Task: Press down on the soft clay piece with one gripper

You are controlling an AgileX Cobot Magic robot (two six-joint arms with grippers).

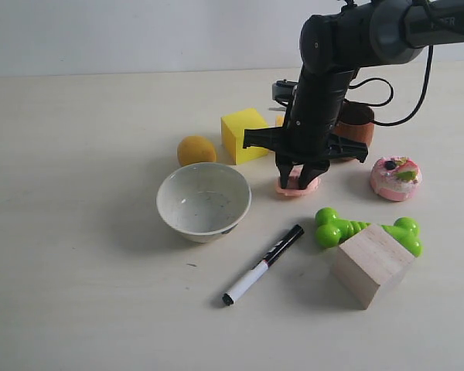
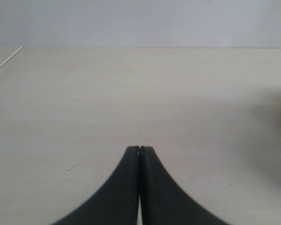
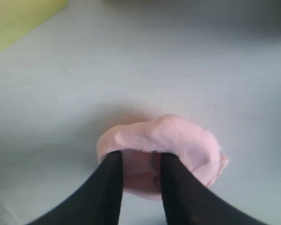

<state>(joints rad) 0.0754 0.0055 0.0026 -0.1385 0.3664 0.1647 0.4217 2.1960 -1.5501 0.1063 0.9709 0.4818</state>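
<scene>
Noted right gripper (image 3: 138, 157) with jaws narrowly parted, tips pressed into soft clay piece (image 3: 178, 136), 3 o'clock of bowl (image 1: 216, 182). Noted left gripper (image 2: 139, 150) clenched tight above table (image 2: 131, 93).

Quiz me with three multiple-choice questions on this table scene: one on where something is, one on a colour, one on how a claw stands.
1. Where is the soft clay piece?
A. In the white bowl.
B. On the table, under the fingertips of the right gripper.
C. On the wooden block.

2. What colour is the cube beside the orange ball?
A. Yellow.
B. Blue.
C. Red.

3. How do the fingers of the left gripper stand?
A. Wide apart.
B. Pressed together.
C. Clamped on the marker.

Answers:
1 B: the pink lump lies on the table with the black fingertips on its top.
2 A: the exterior view shows it yellow.
3 B: the left wrist view shows no gap between them.
</scene>
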